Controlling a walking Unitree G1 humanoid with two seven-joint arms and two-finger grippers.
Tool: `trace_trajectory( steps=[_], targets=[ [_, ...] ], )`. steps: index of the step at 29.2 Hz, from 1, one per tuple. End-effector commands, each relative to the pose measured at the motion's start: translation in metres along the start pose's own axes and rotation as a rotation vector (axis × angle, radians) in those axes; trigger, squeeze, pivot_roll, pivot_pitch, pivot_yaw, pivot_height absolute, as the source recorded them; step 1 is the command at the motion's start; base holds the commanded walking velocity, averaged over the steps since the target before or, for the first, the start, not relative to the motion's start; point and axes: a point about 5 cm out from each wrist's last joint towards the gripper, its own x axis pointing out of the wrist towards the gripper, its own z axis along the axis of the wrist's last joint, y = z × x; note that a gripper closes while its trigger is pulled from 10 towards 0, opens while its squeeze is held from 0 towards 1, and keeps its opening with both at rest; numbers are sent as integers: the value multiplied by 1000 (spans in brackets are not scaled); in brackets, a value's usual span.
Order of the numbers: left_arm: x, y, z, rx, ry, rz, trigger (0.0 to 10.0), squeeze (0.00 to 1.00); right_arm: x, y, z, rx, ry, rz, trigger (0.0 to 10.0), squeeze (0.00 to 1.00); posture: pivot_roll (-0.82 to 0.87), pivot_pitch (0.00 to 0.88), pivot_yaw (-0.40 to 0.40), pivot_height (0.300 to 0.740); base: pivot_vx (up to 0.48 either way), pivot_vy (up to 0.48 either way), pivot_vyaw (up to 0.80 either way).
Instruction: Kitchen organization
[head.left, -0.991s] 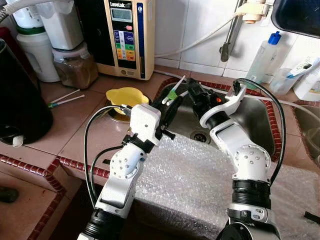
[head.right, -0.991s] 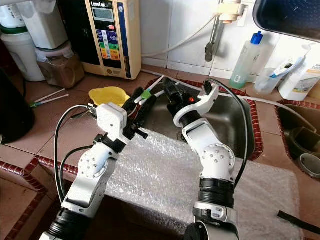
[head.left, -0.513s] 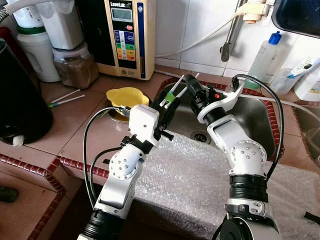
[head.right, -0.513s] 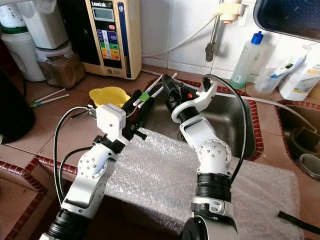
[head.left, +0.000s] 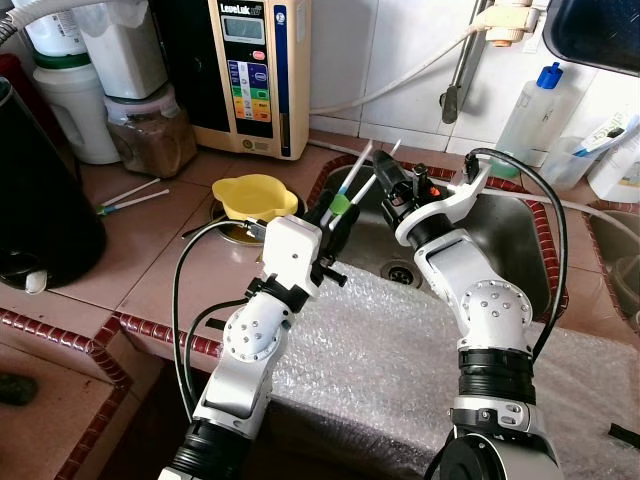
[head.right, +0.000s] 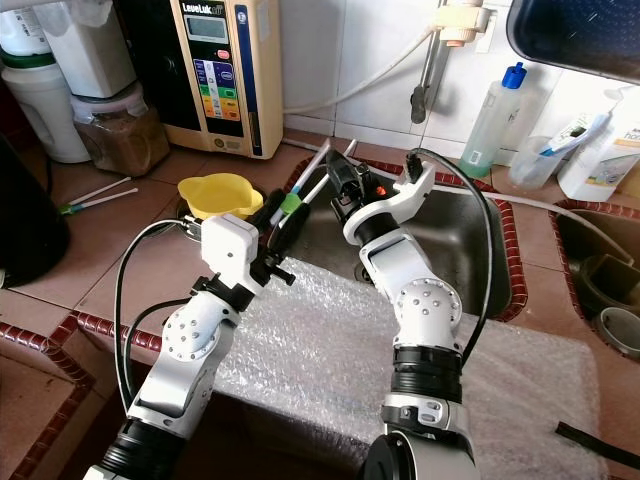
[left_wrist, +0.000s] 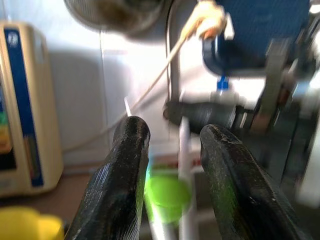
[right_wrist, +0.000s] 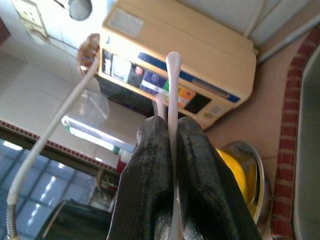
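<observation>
A pair of thin white sticks (head.left: 360, 168) joined by a green clip (head.left: 342, 205) is held up over the sink's left rim, pointing at the back wall. My left gripper (head.left: 333, 212) is open around them from below, its fingers (left_wrist: 131, 150) bracketing the green clip (left_wrist: 165, 192). My right gripper (head.left: 383, 178) comes in from the sink side and is shut on one white stick (right_wrist: 173, 90) higher up, its fingers (right_wrist: 195, 165) pressed together on it. The second stick shows just behind.
A yellow bowl (head.left: 255, 190) sits in a metal dish on the counter left of the steel sink (head.left: 510, 240). Bubble wrap (head.left: 400, 350) covers the front edge. Two more white sticks (head.left: 130, 195), jars, a water machine (head.left: 255, 70) and a black kettle (head.left: 40, 200) stand left.
The left gripper has tilted the sticks more upright. The right gripper has barely moved and now pinches one.
</observation>
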Motion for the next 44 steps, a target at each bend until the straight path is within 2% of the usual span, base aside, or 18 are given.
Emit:
trace_trajectory(
  steps=[1,9,11,13,16,17,20,22,24,25,29,30,31,33,35,40,42,44],
  targets=[
    [3,1,5,2,-27,3,10000,1000,5,6,-9,16,16,9,0,0,64,0,-11,740,0,0,0],
    [4,2,4,28,-28,9,10000,1000,4,3,-9,8,6,-2,0,0,69,0,-11,740,0,0,0],
    [3,2,4,20,-24,-1,10000,1000,4,1,-7,-33,-17,-26,0,0,69,0,-11,740,0,0,0],
    [1,1,2,-1,-1,-40,10000,1000,5,1,3,-200,-63,-52,0,0,75,0,-11,740,0,0,0],
    [-1,3,-1,-13,17,-51,10000,1000,7,5,8,-325,-76,-44,0,0,80,0,-11,740,0,0,0],
    [-4,7,-4,-17,42,-44,10000,1000,10,7,14,-454,-93,-52,0,0,85,0,-12,740,0,0,0],
    [-7,10,-7,-23,72,-37,10000,1000,11,8,20,-581,-109,-58,0,0,85,0,-12,740,0,0,0],
    [-10,13,-11,-6,101,-41,10000,1000,12,4,26,-752,-116,-82,0,0,93,0,-13,740,0,0,0],
    [-11,14,-12,-2,112,-43,10000,1000,11,3,28,-801,-119,-79,0,0,102,0,-15,740,0,0,0],
    [-13,15,-14,9,135,-49,10000,1000,8,-1,34,-875,-131,-86,0,0,107,0,-16,740,0,0,0],
    [-17,14,-18,0,175,-63,10000,1000,-1,-19,50,-1021,-131,-159,0,0,112,0,-16,740,0,0,0],
    [-17,14,-18,0,175,-63,10000,1000,-1,-19,50,-1021,-131,-159,0,0,112,0,-16,740,0,0,0],
    [-18,14,-21,-12,206,-70,10000,1000,-6,-30,55,-1095,-116,-195,0,0,110,0,-12,740,0,0,0],
    [-18,13,-24,-20,230,-82,10000,1000,-11,-43,60,-1144,-101,-246,0,0,110,0,-12,740,0,0,0],
    [-19,12,-26,-22,250,-98,10000,1000,-16,-56,67,-1185,-87,-314,0,0,112,0,-9,740,0,0,0],
    [-20,9,-28,-30,271,-118,10000,1000,-24,-72,70,-1231,-52,-384,0,0,116,0,-7,740,0,0,0],
    [-22,5,-31,-29,298,-127,10000,1000,-33,-89,69,-1304,14,-449,0,0,123,0,-6,740,0,0,0],
    [-23,4,-32,-32,308,-129,10000,1000,-38,-97,68,-1261,17,-481,0,0,123,0,-7,740,0,0,0]
  ],
)
